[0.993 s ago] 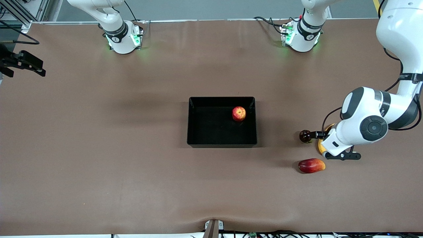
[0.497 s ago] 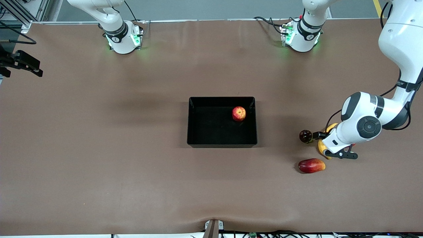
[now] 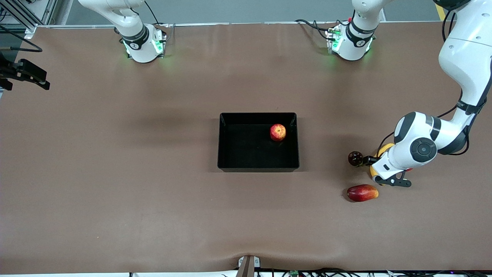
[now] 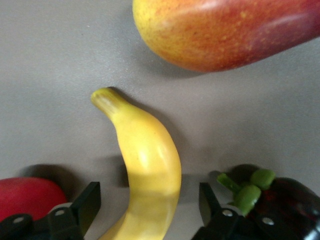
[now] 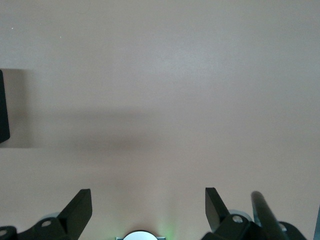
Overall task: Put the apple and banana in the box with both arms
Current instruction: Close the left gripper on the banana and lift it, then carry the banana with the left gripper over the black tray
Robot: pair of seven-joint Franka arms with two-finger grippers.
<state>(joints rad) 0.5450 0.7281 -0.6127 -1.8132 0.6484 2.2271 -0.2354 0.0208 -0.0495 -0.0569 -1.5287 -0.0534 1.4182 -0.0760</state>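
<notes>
Apple (image 3: 277, 132): done, lying in the box (image 3: 230, 146) at mid-frame.
Banana (image 4: 145, 165): left to do, on the table at lower right.
My left claw (image 4: 145, 202): straddling the banana, fingers not yet touching it.
My right claw (image 5: 145, 210): spread, empty, waiting at the frame's upper-left edge.

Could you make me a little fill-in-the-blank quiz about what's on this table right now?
1. The apple already sits inside the black ____.
2. The left claw has one finger on each side of the yellow ____.
3. The right claw hangs over bare ____.

Missing words: box; banana; table
</notes>
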